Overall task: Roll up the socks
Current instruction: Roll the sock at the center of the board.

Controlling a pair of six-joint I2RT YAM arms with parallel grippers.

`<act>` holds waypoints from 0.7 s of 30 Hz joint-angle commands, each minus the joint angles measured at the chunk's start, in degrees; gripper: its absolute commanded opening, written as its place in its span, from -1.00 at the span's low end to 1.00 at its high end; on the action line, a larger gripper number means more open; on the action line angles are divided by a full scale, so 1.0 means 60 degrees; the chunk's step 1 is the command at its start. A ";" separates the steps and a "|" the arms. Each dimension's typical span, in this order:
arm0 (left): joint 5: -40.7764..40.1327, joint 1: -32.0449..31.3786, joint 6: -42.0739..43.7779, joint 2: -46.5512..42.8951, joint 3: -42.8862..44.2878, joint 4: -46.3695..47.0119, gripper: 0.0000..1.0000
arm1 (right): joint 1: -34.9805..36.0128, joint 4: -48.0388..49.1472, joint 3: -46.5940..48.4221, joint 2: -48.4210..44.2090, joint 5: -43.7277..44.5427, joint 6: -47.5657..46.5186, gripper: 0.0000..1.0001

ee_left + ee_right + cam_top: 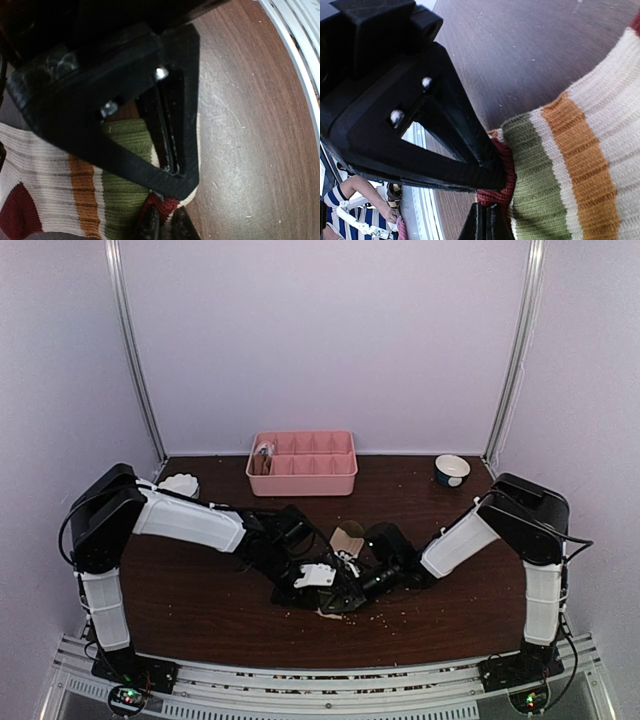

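A striped sock (90, 185) with cream, orange, olive and dark red bands lies on the brown table at the middle front. It also shows in the right wrist view (570, 150). In the top view only a cream and tan part of the sock (349, 538) shows behind the grippers. My left gripper (165, 205) is shut on the sock's dark red end. My right gripper (491, 199) is shut on the same red end from the other side. Both grippers meet low over the table, the left gripper (325, 585) next to the right gripper (368, 578).
A pink compartment tray (320, 478) stands at the back middle, with something small in its left compartment. A white soft bundle (180, 483) lies at the back left. A small bowl (452, 470) stands at the back right. Crumbs dot the table front.
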 commanded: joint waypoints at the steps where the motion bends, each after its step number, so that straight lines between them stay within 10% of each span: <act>1: -0.1035 -0.0057 -0.0244 0.0938 -0.0192 -0.0514 -0.95 | -0.0189 -0.0981 -0.0801 0.0139 0.0652 0.0278 -1.00; 12: 0.0995 0.0430 -0.0686 0.1540 0.0456 -0.1941 -1.00 | -0.0336 0.0737 -0.2017 -0.1529 0.2285 0.0004 -0.34; 21: 0.2692 0.1159 -0.0880 0.2351 0.1466 -0.3387 -1.00 | -0.0301 0.1122 -0.4127 -0.5217 0.6876 -0.1571 -0.30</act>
